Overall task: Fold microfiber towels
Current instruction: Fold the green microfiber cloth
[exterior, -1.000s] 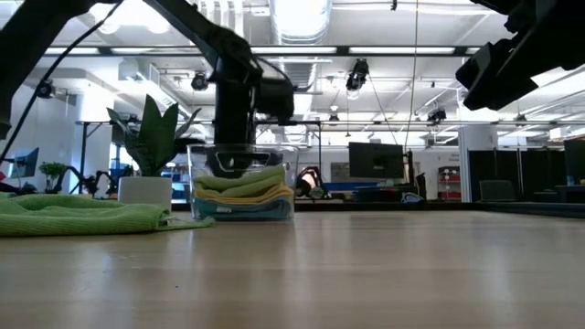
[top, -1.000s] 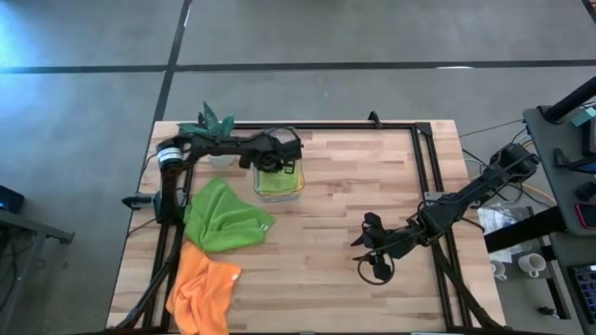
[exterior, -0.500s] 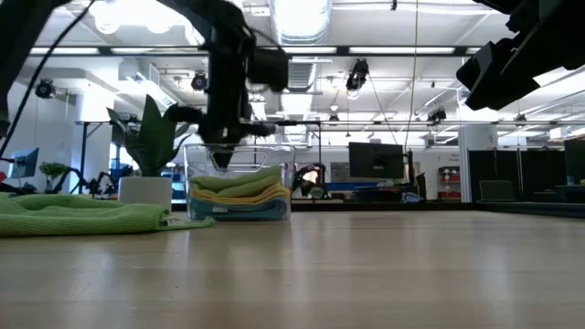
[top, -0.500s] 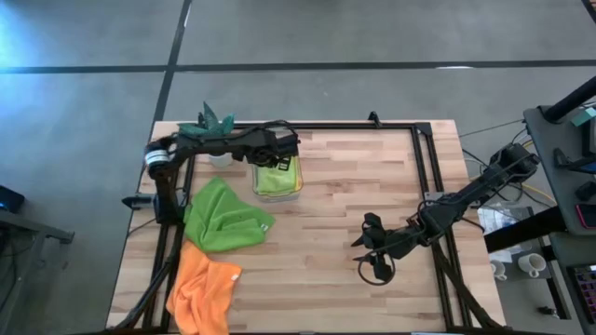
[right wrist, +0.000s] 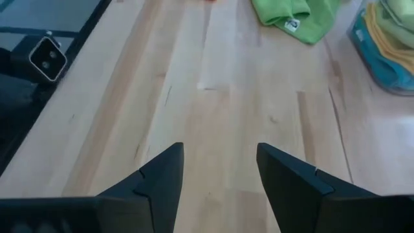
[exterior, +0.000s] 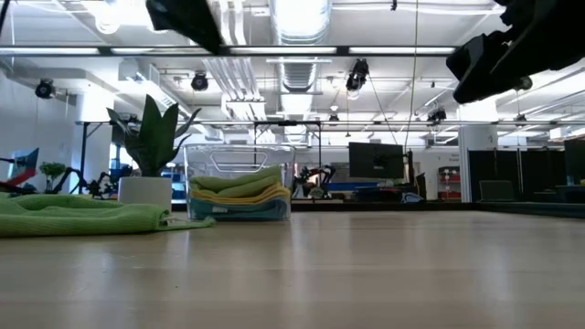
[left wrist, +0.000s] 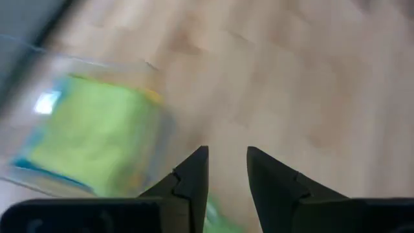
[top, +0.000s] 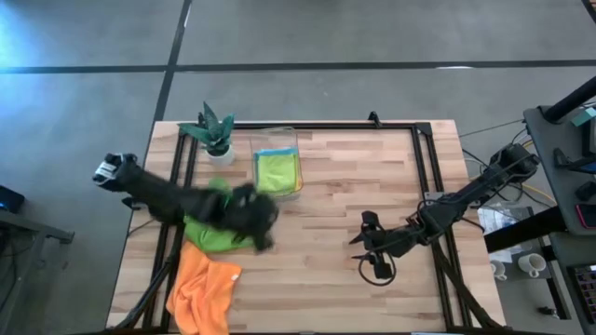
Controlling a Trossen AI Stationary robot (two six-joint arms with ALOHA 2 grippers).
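Wooden planks of the desk (top: 335, 242) fill the middle of the scene, with a grey floor around it and a bright workshop room beyond.

The left gripper (left wrist: 226, 169) hangs above the desk with its fingers (left wrist: 194, 175) a narrow gap apart and nothing between them; they touch nothing. In the high view this gripper (top: 253, 212) is blurred, over the near edge of the lime green towel (top: 216, 228), which lies spread and rumpled beneath and behind the fingers. Ahead of those fingers sits the clear bin (top: 277, 173), holding a stack of folded towels (exterior: 240, 193) with a lime green one on top, then yellow, then blue. A potted plant (top: 213, 132) stands just beside the bin on its left. The orange towel (top: 202, 292) lies crumpled beside the left arm, touching the lime green towel.

The right gripper (top: 368, 240) waits well apart over bare wood, its fingers (right wrist: 162, 175) spread fairly wide and empty. Far ahead of them, the right wrist view shows a corner of the lime green towel and the bin's edge.

A second ago the left gripper was down inside the bin on the stack; it has since lifted out, swung back over the lime green towel, and its fingers have parted. The bin has shifted slightly. The right arm has not moved.
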